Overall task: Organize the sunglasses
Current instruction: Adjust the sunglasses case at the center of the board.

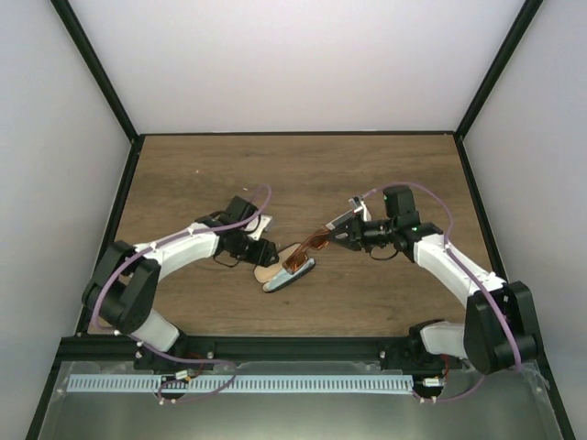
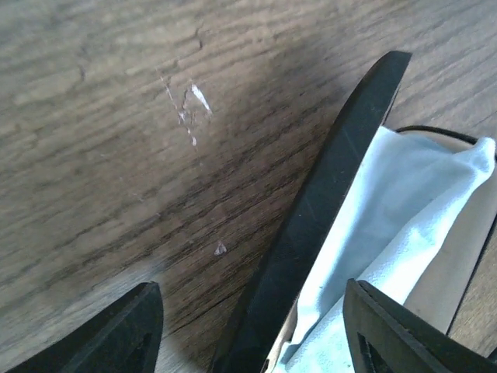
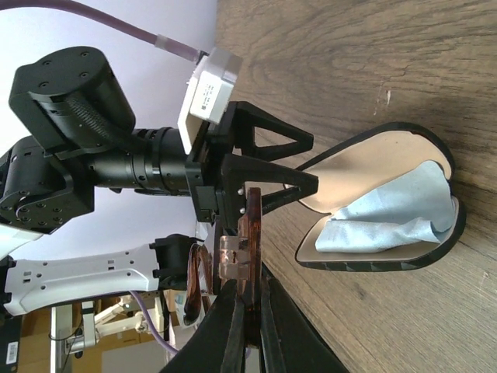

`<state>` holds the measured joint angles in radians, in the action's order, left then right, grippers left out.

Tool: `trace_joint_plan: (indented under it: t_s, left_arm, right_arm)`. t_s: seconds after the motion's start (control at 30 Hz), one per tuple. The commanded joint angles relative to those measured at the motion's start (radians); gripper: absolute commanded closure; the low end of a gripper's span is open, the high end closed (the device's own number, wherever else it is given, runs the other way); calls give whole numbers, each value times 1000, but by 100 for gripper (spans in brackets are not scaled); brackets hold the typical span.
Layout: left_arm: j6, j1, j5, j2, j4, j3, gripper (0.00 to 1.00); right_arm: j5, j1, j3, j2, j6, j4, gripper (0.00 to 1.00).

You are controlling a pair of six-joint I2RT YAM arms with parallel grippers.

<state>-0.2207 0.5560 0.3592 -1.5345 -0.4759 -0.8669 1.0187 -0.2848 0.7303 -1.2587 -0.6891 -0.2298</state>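
The sunglasses (image 3: 250, 233) by the open case (image 3: 365, 163)
Clamped tight in the right gripper (image 3: 248, 303); the left gripper (image 2: 250, 284) open astride its rim, perhaps touching.

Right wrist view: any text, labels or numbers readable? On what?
None can be read.
Dark print on the white module at the left arm's wrist: too small to read.
Marks on the sticker at the bottom-left edge, in the background: blurred, unreadable.
No markings show on the sunglasses, the case or the cloth.
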Motion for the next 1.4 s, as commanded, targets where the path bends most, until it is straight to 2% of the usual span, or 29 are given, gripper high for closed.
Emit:
trace_joint_plan:
  t_s: [0.0,0.23,0.33,0.53,0.73,0.97,1.2,1.37]
  left_arm:
    - [57,-1,71,-43,2,6,36]
    - [56,-1,116,-53,11,-4,63]
    - [48,0,105,-44,-6,-21,72]
    - [22,1,55,-7,-36,-45,77]
    - [-48,2,31,18,-48,-63,90]
    - [-77,16,-24,45,-59,-94,93]
    - [-25,27,-172,27,-186,-182,79]
    - [8,27,-246,19,-242,-219,75]
  right_arm:
    - [26,11,44,-14,22,12,99]
    - [27,12,47,-35,26,18,99]
    - [31,12,53,-46,28,23,99]
    - [36,12,64,-67,33,30,99]
    - [52,12,67,-91,51,24,99]
    - [58,10,99,-146,118,3,99]
    - [62,10,190,-211,141,-9,99]
    - [71,11,213,-234,150,-9,99]
